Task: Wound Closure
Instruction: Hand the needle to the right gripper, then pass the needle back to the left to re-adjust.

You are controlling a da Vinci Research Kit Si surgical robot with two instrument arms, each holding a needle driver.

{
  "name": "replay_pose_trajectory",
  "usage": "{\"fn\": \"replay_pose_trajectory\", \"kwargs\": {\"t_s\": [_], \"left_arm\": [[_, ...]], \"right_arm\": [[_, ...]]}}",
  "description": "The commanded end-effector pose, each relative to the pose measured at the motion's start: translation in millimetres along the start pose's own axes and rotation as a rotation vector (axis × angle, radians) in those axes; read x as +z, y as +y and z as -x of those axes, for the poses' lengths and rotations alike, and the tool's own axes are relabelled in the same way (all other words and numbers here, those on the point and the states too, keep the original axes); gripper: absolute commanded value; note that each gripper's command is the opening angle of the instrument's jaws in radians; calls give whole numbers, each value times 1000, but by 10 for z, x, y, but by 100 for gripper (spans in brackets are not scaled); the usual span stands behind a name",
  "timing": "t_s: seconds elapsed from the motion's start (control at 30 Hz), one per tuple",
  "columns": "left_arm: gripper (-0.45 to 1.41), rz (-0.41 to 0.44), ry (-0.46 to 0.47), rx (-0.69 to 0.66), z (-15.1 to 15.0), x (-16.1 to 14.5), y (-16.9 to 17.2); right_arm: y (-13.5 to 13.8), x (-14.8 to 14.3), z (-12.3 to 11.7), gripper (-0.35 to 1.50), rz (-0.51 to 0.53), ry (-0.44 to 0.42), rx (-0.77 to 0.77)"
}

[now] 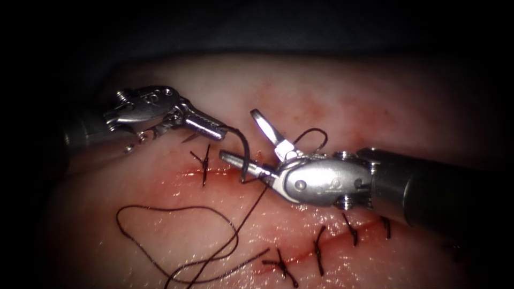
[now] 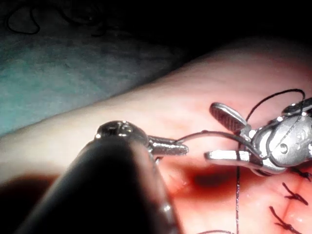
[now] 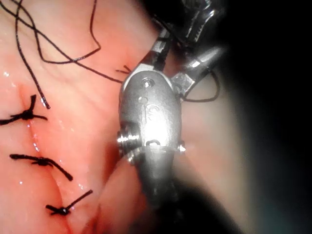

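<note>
Needle held at one end by the left tool, arching across to the right tool's spread jaws.

The needle curves from the closed jaws of the left tool, which clamp its upper end, across to the right tool's jaws; its lower tip is clear of the tissue. The right tool stands wide open around the needle's lower curve, one jaw raised and one lying along the cut, holding nothing. The thread runs from near the needle's lower end in a broad loop over the tissue below, and a small loop sits behind the right tool's wrist. Finished stitches cross the cut to the right, and one stitch lies left of the needle. Red fluid lines the cut.
</note>
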Motion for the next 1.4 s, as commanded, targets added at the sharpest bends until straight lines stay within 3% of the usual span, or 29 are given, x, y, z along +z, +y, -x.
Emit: {"fn": "replay_pose_trajectory", "kwargs": {"t_s": [0.03,0.1,0.13,0.17,0.2,0.23,0.37,0.47,0.53,0.6,0.67,0.73,0.77,0.87,0.9,0.93,1.03,1.1,1.2,1.27,1.4], "left_arm": [[-45,1,-4,0,-5,5,-6],[-45,2,-11,2,-3,5,-5],[-45,4,-17,3,-2,6,-5],[-45,5,-21,-2,-2,6,-4],[-45,6,-21,-1,-1,6,-4],[-45,7,-24,-1,-1,6,-4],[-45,4,-65,1,5,7,-4],[-45,-158,-101,16,11,8,-2],[-45,-171,-117,53,13,7,-1],[-45,-222,-131,148,13,6,-2],[-45,-422,-233,466,14,4,-3],[-45,-451,-276,572,21,8,0],[-45,-445,-284,569,24,9,1],[7,-472,-313,492,33,12,4],[42,-486,-327,437,35,13,4],[56,-517,-356,381,34,15,4],[59,-529,-399,369,33,17,4],[81,-576,-407,331,31,21,6],[99,-614,-416,294,30,27,8],[99,-617,-443,276,29,32,9],[96,-595,-410,209,23,42,9]], "right_arm": [[-8,13,4,117,-4,3,-1],[-8,14,4,109,-5,6,-2],[-8,13,4,86,-6,6,-1],[-8,12,3,49,-7,7,-1],[-9,11,3,-2,-11,6,4],[-10,10,2,-35,-29,-3,59],[-11,7,-7,-35,-40,-30,71],[-10,4,-12,-35,-79,-57,57],[-9,2,-11,-35,-91,-65,42],[-8,2,-11,-35,-102,-78,32],[-7,2,-8,-35,-138,-126,13],[-5,4,-6,-35,-175,-165,2],[-4,4,-6,-35,-191,-178,-2],[3,6,-8,-35,-241,-230,24],[10,7,-9,-35,-266,-274,45],[16,7,-12,-35,-285,-307,57],[25,7,-16,-35,-301,-327,58],[32,6,-18,-35,-317,-348,56],[35,4,-18,-35,-330,-363,52],[36,2,-17,-35,-339,-370,49],[35,3,-14,-35,-339,-369,36]]}}
